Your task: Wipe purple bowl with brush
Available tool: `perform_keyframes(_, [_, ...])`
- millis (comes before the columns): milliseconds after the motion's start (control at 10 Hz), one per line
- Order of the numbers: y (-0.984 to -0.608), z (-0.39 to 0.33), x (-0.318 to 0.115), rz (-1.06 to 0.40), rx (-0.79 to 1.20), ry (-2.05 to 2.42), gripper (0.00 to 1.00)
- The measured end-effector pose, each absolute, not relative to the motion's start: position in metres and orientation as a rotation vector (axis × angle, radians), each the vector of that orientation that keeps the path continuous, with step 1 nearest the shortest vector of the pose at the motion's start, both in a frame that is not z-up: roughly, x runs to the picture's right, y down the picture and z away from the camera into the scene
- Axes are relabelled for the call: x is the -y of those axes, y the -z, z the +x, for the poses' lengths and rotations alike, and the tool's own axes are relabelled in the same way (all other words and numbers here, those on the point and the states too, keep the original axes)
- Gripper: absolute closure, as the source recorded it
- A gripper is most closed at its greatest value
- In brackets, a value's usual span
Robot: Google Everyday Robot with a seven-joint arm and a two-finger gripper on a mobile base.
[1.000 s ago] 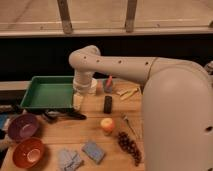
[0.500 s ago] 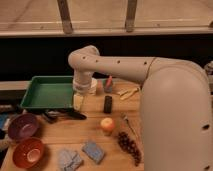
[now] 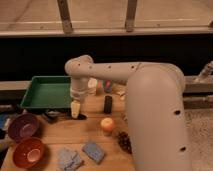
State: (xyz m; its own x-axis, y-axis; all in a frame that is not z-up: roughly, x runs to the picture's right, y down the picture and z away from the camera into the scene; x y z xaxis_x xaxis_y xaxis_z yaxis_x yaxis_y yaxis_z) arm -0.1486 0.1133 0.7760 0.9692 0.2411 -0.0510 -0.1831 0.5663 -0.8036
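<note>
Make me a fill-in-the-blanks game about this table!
The gripper hovers by a front corner of the green ___. The purple bowl and red-orange bowl make ___ bowls. The one farther back is the ___ bowl. Missing words: tray, two, purple.

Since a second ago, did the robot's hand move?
Yes, a little. The gripper has dipped toward the table: it now hangs just past the green tray's front edge.

gripper beside green tray, purple bowl near red-orange bowl
</note>
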Motion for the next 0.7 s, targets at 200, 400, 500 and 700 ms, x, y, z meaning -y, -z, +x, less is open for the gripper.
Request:
perform_keyframes(200, [-0.78,-0.154,-0.122,-0.963,0.076,-0.242,0.34])
perform_keyframes(400, [-0.787,-0.168,-0.128,-0.985,0.097,-0.223,0.34])
perform_keyframes(500, [-0.793,-0.177,-0.127,-0.992,0.11,-0.209,0.34])
perform_keyframes(700, [-0.804,-0.195,-0.128,-1.014,0.122,-0.175,0.34])
